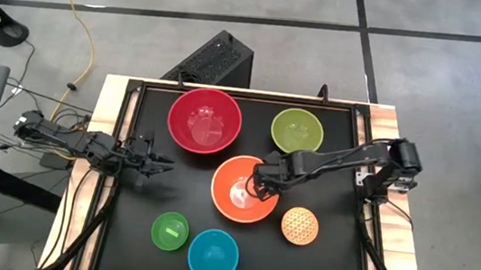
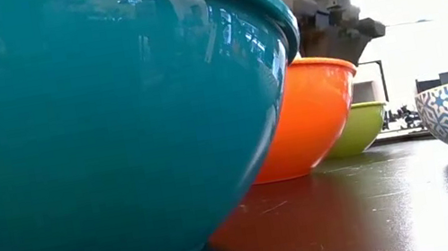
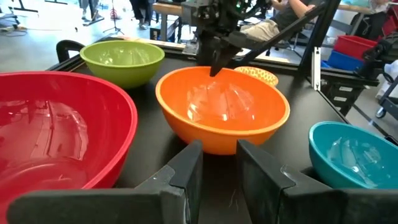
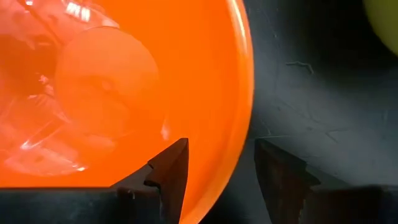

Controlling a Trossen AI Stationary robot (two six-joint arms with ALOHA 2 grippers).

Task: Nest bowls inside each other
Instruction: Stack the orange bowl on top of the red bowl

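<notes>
1. Over the orange bowl [image 1: 244, 190] near the middle of the black table [image 1: 138, 232], the right end effector [image 1: 261, 185] is hanging with its two fingers parted, one finger [image 4: 169, 171] standing inside the bowl and the other outside, so the rim is lying between them; the fingers are not pressing on the rim and nothing is being held.
2. At the table's left edge, the left end effector [image 1: 163, 162] is waiting low over the bare surface, its fingers [image 3: 186, 171] standing a little apart with nothing between them, pointing toward the orange bowl.
3. Behind the orange bowl, the large red bowl [image 1: 204, 120] is sitting at the far side of the table, and the olive-green bowl [image 1: 296, 130] is sitting to its right, well apart from it.
4. Just beside the orange bowl on its right, the small dotted yellow bowl [image 1: 299, 225] is resting on the table.
5. Along the near edge, the blue bowl [image 1: 213, 255] is standing in front of the orange one, with the smallest bright green bowl [image 1: 169, 231] just to its left.
6. All six bowls are standing upright and separate, none lying inside another.
7. Across the low view, the blue bowl is filling most of the left side, with the orange and olive-green bowls showing beyond it.
</notes>
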